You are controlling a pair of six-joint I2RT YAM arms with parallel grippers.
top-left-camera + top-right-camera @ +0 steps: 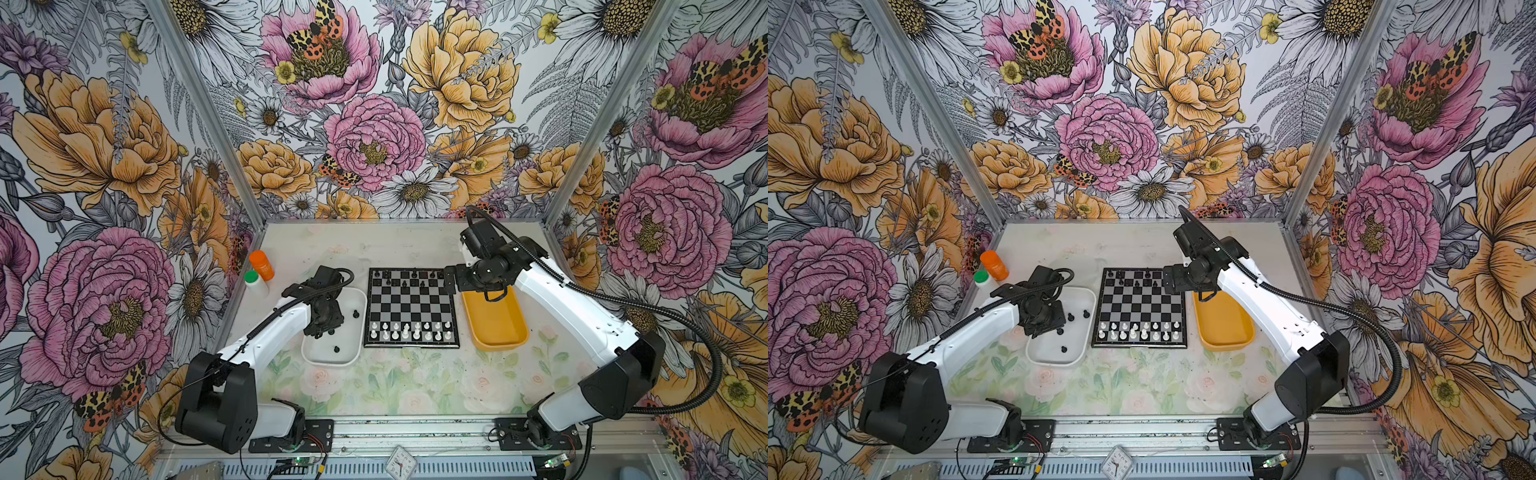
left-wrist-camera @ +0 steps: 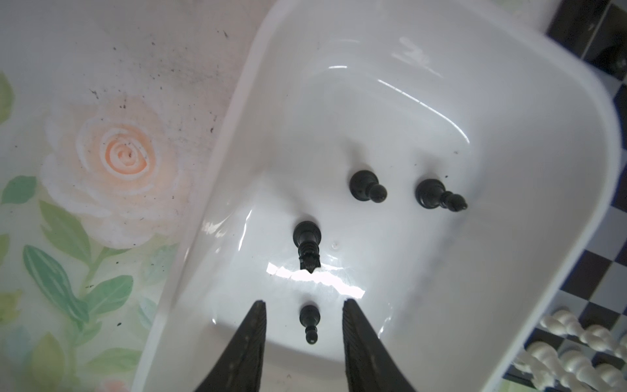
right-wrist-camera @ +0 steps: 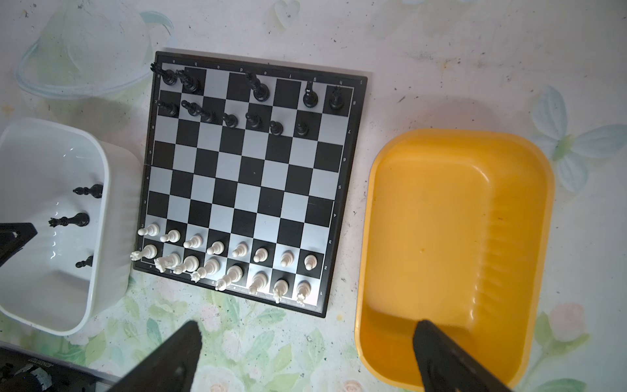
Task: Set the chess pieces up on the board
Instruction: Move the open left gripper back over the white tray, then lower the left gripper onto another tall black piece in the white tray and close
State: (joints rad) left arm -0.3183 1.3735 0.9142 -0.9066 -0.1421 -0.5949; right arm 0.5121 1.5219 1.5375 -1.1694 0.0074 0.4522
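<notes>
**Top views.** In both top views the board (image 1: 412,309) (image 1: 1139,309) lies flat in the middle of the counter (image 1: 374,386). It has black and silver squares inside a thin black border. The white chess pieces (image 1: 405,332) are tiny and fill the two rows at its 6 o'clock edge. The glossy black chess pieces (image 1: 405,283) stand along its 12 o'clock edge. A white tray (image 1: 360,332) sits at the board's 9 o'clock and a yellow tray (image 1: 494,324) at its 3 o'clock. The left end effector (image 1: 321,332) points down into the white tray. The right end effector (image 1: 451,279) hangs by the board's 1 o'clock corner. A small clock (image 1: 400,463) sits at 6 o'clock, its digits too small to read.

**Left wrist view.** Four black pieces stand upright on the white tray's floor. A black pawn (image 2: 309,322) shows between the fingers (image 2: 251,339). There is a gap on either side of it, so the jaws are open and grip nothing.

**Right wrist view.** Pale letters and digits run along the board's border, and 1 and 2 sit beside the white rows. All sixteen white pieces are set. The black side has seven pawns with five pieces behind them. The right end effector (image 3: 307,322) is spread wide and empty. One finger is over the yellow tray and the other over the counter. A label on nearby black hardware is too blurred to read.
</notes>
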